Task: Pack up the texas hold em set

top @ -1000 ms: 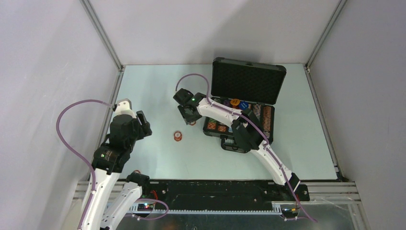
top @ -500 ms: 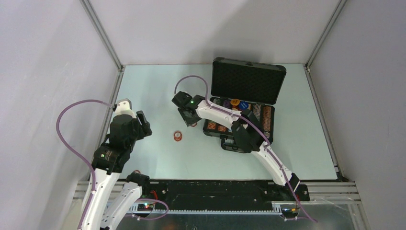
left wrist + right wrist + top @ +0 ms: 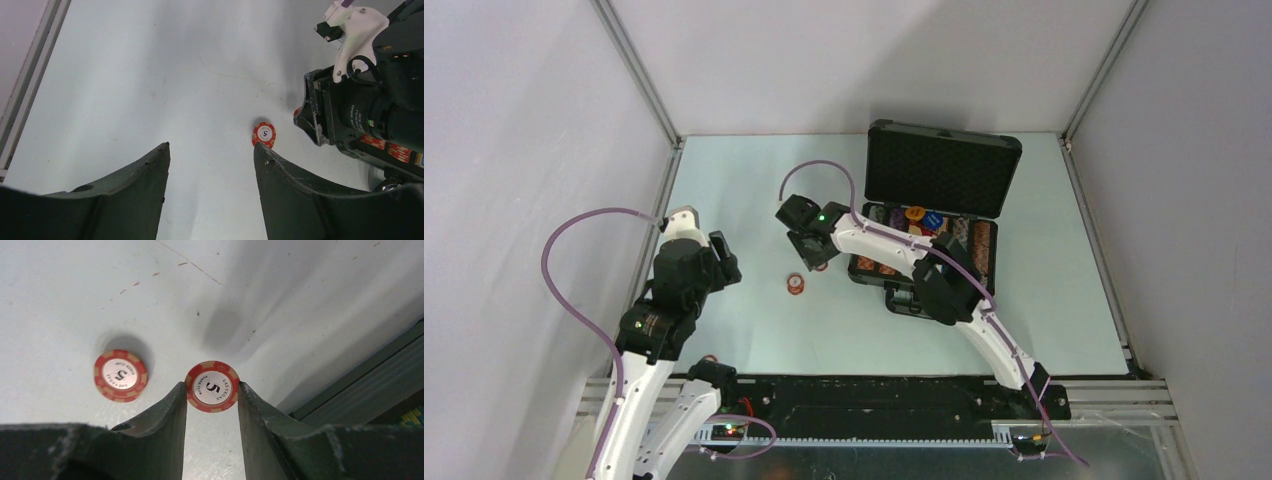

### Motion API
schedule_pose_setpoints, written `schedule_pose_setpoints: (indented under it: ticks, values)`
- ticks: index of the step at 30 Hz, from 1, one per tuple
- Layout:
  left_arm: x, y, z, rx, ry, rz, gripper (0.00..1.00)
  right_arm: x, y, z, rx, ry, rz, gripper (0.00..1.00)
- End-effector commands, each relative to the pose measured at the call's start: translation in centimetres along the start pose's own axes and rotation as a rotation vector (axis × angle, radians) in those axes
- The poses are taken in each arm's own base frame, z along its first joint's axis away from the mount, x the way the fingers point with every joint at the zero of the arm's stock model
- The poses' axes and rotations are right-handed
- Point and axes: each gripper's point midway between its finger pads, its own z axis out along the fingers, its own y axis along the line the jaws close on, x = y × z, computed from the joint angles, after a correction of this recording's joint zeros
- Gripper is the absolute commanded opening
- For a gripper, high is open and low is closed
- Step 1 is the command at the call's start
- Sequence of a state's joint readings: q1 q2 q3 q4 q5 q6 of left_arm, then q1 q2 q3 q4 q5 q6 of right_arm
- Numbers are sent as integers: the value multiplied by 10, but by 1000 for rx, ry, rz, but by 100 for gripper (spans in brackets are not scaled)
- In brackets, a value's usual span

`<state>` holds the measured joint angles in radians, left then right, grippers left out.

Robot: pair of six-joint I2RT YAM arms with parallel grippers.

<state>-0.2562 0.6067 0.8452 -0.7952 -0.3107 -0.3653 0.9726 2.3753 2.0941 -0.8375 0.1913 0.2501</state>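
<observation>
The black case [image 3: 874, 281] lies open on the table [image 3: 754, 190], its foam-lined lid [image 3: 941, 172] standing upright at the far side and its multicoloured chip rows [image 3: 980, 248] showing in the base. The right gripper [image 3: 212, 386] hangs just off the case's left wall, pointing down. Its fingers are clenched edge to edge on a red-white chip [image 3: 212, 386], whose "5" face is turned up toward the wrist camera. Whether this chip rests on the table or has been raised off it is hard to judge from these views. A second red-white chip [image 3: 120, 375] lies flat on the table, a little farther left of the case and apart from the held one. The left gripper [image 3: 211, 146] hovers well to the left of the case, beyond that loose chip, with its jaws spread and nothing between them.
</observation>
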Motion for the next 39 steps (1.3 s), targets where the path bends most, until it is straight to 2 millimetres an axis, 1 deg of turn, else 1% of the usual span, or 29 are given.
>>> schedule_pose_setpoints:
  ticks: [1,5,8,12,19,31,39]
  values:
    - [-2,-1,3,3,-14,14,68,-23,13,-38,-60,-82,10,42]
    - [-2,-1,3,2,-14,15,67,-24,24,-44,-97,-88,8,42]
    - [-2,-1,3,3,-14,14,68,-21,36,-46,-130,-85,0,42]
    - [-2,-1,3,4,-16,13,67,-18,49,-43,-156,-76,-4,42]
    - [-2,-1,3,2,-14,14,68,-21,65,-43,-184,-80,-17,42]
    - [-2,-1,2,5,-16,14,68,-18,76,-26,-194,-57,-24,43]
    - [-2,-1,2,5,-17,13,68,-13,76,-18,-186,-43,-30,43]
